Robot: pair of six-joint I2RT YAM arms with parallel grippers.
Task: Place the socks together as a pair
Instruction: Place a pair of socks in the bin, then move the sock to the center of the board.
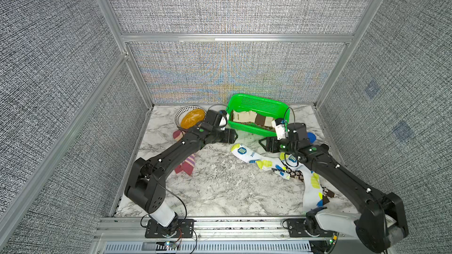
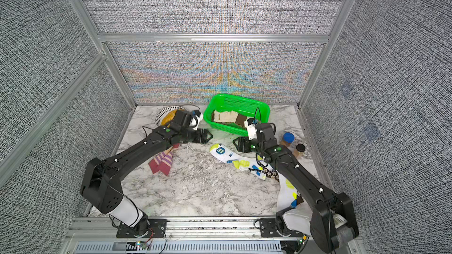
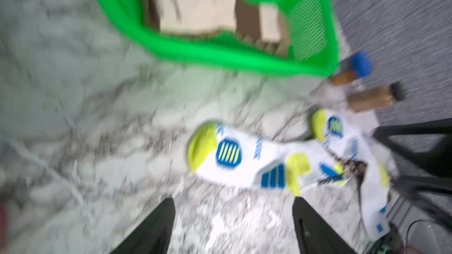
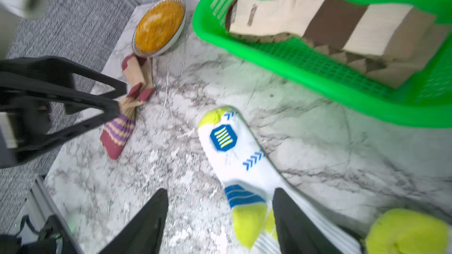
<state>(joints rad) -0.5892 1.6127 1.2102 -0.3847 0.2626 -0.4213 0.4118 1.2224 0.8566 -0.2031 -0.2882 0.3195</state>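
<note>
Socks in white with lime spots look to me like the pair not yet joined. In both top views one white sock lies flat on the marble table. Its toe is toward the left gripper and its leg end passes below the right gripper. The twin sock lies farther along, partly under the right arm. Cream socks rest in the green basket.

The left wrist view is blurred. The left gripper has its fingers apart and empty, and the white sock lies crosswise ahead of it.

In the right wrist view the right gripper also stands apart and holds nothing. It hangs well above the heel of the white sock, and the sock's long axis runs away from it. I judge the right arm to be the nearer one.
</note>
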